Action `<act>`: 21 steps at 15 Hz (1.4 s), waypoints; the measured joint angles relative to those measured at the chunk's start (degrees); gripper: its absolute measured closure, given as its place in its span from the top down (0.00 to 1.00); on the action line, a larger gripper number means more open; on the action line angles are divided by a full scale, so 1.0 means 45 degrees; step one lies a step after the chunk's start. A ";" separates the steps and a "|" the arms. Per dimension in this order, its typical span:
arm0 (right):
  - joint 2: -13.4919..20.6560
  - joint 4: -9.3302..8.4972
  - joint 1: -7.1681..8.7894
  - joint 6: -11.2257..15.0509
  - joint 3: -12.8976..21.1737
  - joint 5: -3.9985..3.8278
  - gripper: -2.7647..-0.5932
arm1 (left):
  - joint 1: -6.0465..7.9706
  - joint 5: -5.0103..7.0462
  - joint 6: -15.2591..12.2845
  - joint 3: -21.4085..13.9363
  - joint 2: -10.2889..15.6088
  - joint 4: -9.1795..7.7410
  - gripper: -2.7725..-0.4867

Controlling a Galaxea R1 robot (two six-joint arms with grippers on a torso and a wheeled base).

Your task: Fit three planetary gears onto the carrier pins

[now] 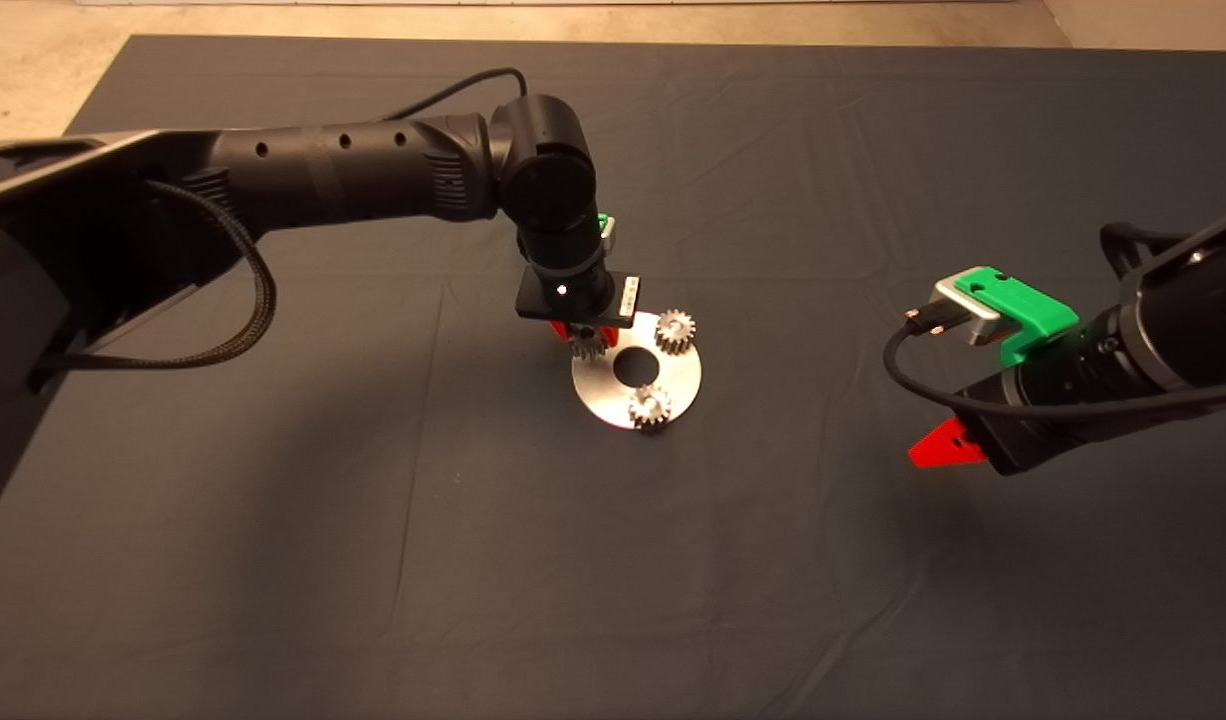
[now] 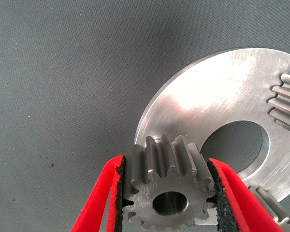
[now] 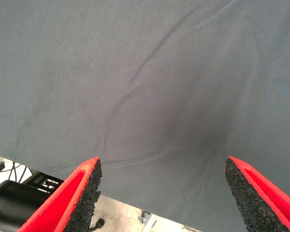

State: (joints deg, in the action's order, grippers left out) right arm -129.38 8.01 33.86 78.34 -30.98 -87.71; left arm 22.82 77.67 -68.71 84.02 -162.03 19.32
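Your left gripper [image 2: 168, 193] has its fingers clamped on one planetary gear [image 2: 166, 191] at the rim of the silver plate [image 1: 673, 385]; two gears [image 1: 675, 331] sit there. Your right gripper [image 3: 162, 193] idles over the surface [image 1: 373, 550], fingers apart.

The black left arm reached in over the mat's middle, wrist pointed straight down, its green red-fingered left gripper [image 2: 169, 203] pinched tight, while the right gripper [image 3: 166, 193] hung off to the side, fingers spread wide.
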 joint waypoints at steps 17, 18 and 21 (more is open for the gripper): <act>-0.0005 -0.0005 -0.0004 0.0003 0.0000 0.0003 0.60 | 0.0005 0.0062 0.0047 0.0084 0.0267 0.0043 0.50; -0.0005 -0.0005 -0.0004 0.0000 0.0000 -0.0005 0.60 | 0.0011 0.0057 0.0048 0.0079 0.0278 0.0042 0.50; -0.0005 -0.0005 -0.0004 0.0000 0.0000 -0.0005 0.60 | 0.0181 -0.0439 0.0041 -0.0051 0.0286 -0.0047 0.55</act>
State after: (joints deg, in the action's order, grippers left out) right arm -129.40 7.98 33.84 78.34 -30.98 -87.73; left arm 23.64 75.69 -68.52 83.79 -160.75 19.11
